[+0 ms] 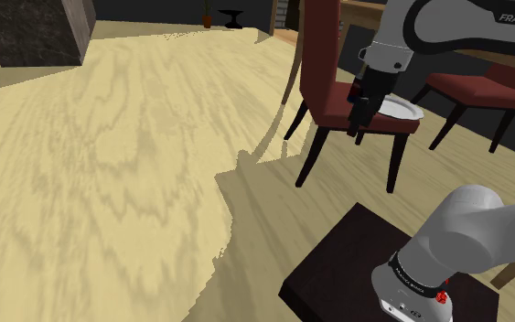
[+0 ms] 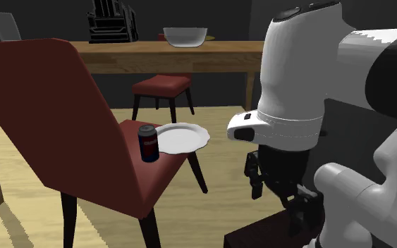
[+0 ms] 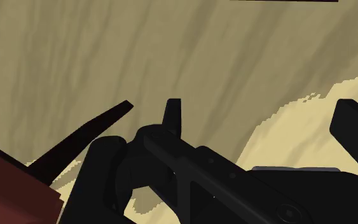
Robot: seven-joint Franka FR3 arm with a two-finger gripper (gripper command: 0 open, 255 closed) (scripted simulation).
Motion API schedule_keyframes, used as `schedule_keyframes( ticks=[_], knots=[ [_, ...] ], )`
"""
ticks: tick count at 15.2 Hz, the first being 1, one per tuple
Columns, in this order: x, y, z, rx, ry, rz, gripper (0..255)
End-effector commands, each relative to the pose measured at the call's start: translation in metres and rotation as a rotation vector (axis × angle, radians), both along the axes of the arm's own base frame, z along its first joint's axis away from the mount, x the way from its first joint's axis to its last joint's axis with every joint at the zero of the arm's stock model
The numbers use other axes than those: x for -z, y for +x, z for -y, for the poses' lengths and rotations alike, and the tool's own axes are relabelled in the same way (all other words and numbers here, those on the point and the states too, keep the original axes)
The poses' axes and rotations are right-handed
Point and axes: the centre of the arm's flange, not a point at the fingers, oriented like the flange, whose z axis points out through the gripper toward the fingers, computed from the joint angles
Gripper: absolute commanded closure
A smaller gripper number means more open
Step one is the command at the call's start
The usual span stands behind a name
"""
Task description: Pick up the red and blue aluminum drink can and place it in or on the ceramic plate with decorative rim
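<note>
The red and blue drink can (image 2: 148, 143) stands upright on the seat of a red chair (image 2: 56, 106), just beside a white plate with a wavy rim (image 2: 182, 137) on the same seat. In the shoulder view the plate (image 1: 402, 108) lies on the chair seat (image 1: 333, 101), and my gripper (image 1: 362, 108) hangs in front of it, covering the spot beside the plate. The second exterior view shows the gripper (image 2: 274, 187) off the chair's front edge, lower than the seat and apart from the can. Its black fingers (image 3: 173, 113) stand apart over the floor, holding nothing.
A second red chair (image 1: 484, 87) stands behind the first, by a wooden table (image 2: 190, 49) carrying a pale bowl (image 2: 185, 35). A chair leg (image 3: 85, 137) slants near the fingers. The dark stand (image 1: 337, 274) sits on wood-grain floor (image 1: 109, 165).
</note>
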Motion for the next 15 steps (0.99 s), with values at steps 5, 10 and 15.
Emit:
schedule_keyframes(
  ticks=[5,10,15],
  knots=[
    [-0.006,0.021,0.047,0.008,-0.006,0.004,0],
    [-0.014,0.046,0.106,0.018,-0.014,0.010,0],
    [-0.023,0.071,0.165,0.028,-0.022,0.015,0]
  ],
)
